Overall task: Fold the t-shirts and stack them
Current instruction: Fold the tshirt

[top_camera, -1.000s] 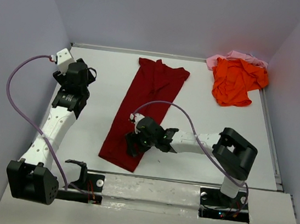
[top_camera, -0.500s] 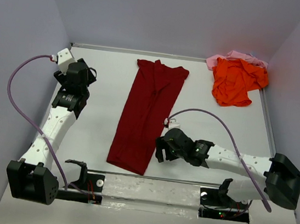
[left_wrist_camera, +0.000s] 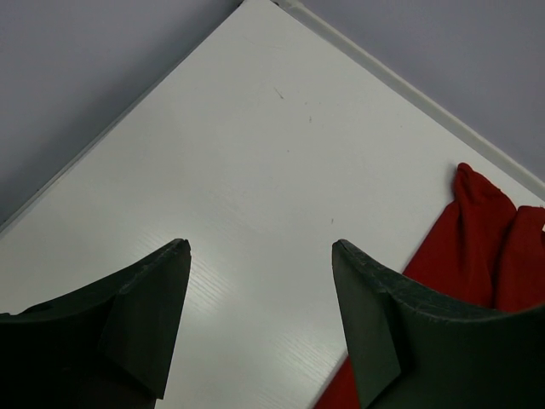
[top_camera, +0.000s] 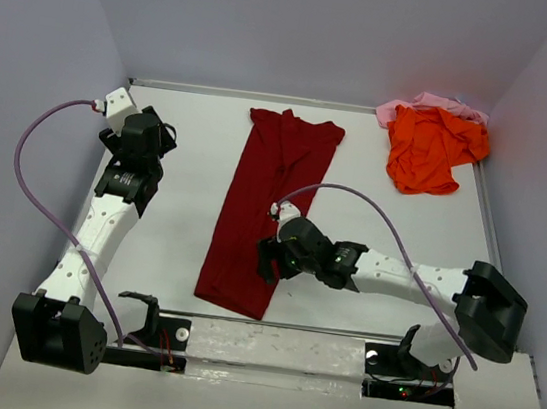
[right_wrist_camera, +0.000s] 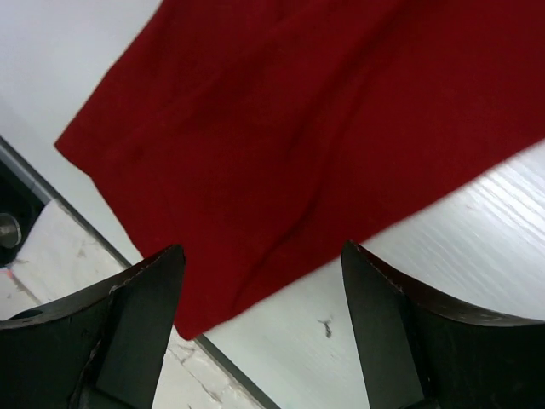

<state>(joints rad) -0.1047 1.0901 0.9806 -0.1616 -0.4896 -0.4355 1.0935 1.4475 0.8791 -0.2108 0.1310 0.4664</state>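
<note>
The maroon t-shirt (top_camera: 264, 213) lies folded into a long narrow strip down the middle of the table. Its near corner fills the right wrist view (right_wrist_camera: 289, 128), and its far end shows in the left wrist view (left_wrist_camera: 477, 247). My right gripper (top_camera: 268, 261) is open and empty, above the strip's near right edge; in its own view (right_wrist_camera: 262, 260) the jaws stand wide apart over the cloth edge. My left gripper (top_camera: 141, 137) is open and empty, over bare table at the far left (left_wrist_camera: 260, 251). The orange t-shirt (top_camera: 430, 147) lies crumpled at the far right on the pale pink t-shirt (top_camera: 418, 105).
The table's raised rim (top_camera: 248, 94) runs along the far side, and grey walls close in on three sides. A near rail (right_wrist_camera: 51, 213) with the arm bases (top_camera: 151, 328) lies just past the maroon shirt's near end.
The right gripper swung right off the maroon shirt, then came back left to its near right edge. The shirt's near end shifted slightly right and straightened. The left arm stayed still.
</note>
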